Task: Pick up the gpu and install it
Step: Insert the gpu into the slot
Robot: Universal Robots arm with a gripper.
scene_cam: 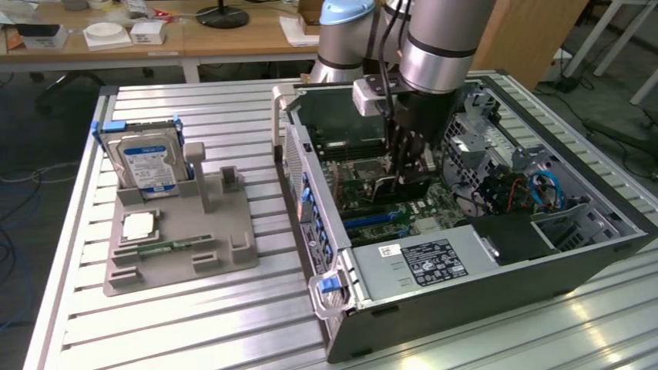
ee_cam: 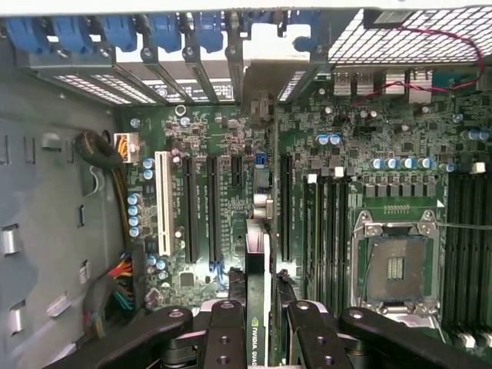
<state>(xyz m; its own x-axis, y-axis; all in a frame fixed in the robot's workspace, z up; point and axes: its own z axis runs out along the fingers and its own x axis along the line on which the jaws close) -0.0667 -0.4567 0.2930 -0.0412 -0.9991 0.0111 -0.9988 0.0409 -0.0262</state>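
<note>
The gpu (ee_cam: pixel 257 254) is a thin dark card seen edge-on, with a green-marked label near my fingers. My gripper (ee_cam: pixel 260 317) is shut on it, one black finger (ee_cam: pixel 224 330) on each side. The card hangs upright over the motherboard (ee_cam: pixel 231 138), between the long black expansion slots (ee_cam: pixel 215 211), with its far end towards the rear slot openings. I cannot tell whether its lower edge touches a slot. In the exterior view, the gripper (scene_cam: pixel 411 166) reaches down inside the open computer case (scene_cam: pixel 432 308) with the gpu (scene_cam: pixel 399 185) below it.
Blue slot latches (ee_cam: pixel 165 31) line the case's rear wall. An empty CPU socket (ee_cam: pixel 393 265) and a cable bundle (ee_cam: pixel 115 277) flank the slots. Outside the case, a grey holder (scene_cam: pixel 231 231) carries a hard drive (scene_cam: pixel 144 158), a processor chip (scene_cam: pixel 139 225) and a memory stick (scene_cam: pixel 177 247).
</note>
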